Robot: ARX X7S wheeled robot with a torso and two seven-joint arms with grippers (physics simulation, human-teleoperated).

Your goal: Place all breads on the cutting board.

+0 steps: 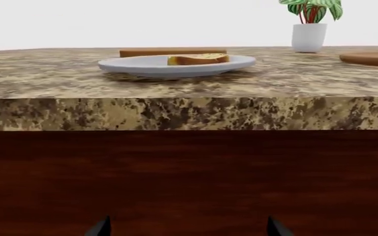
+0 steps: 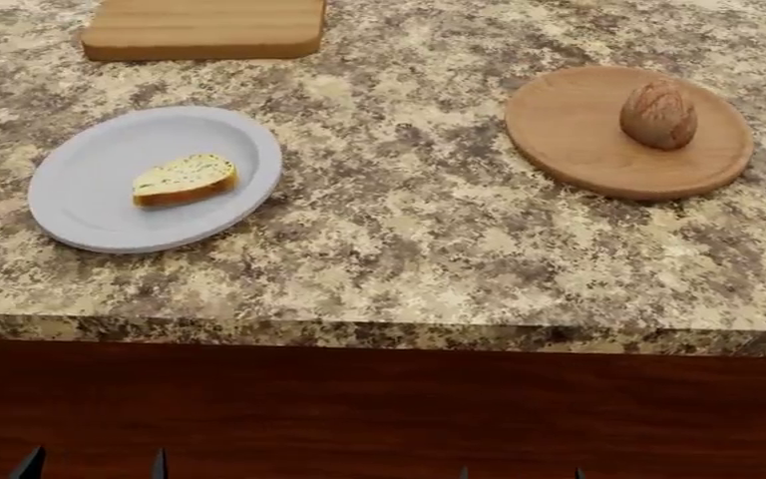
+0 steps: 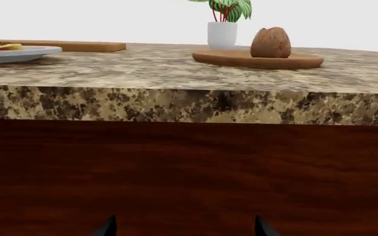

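Note:
A pale-yellow bread slice (image 2: 184, 179) with a tan crust lies on a white plate (image 2: 91, 215); the left wrist view shows the slice (image 1: 198, 59) on that plate (image 1: 143, 65) too. A brown scored roll (image 2: 658, 114) sits on a round wooden plate (image 2: 582, 140), and the roll (image 3: 270, 43) shows in the right wrist view as well. The cutting board (image 2: 203, 27) lies at the far left with nothing on it. My left gripper (image 2: 91, 467) and right gripper (image 2: 519, 473) hang low in front of the counter, both open and holding nothing.
A dark wood cabinet front (image 2: 383, 409) stands below the speckled granite counter edge (image 2: 383, 331). A potted plant in a white pot (image 1: 308, 35) stands at the counter's back. Bare granite lies between the two plates.

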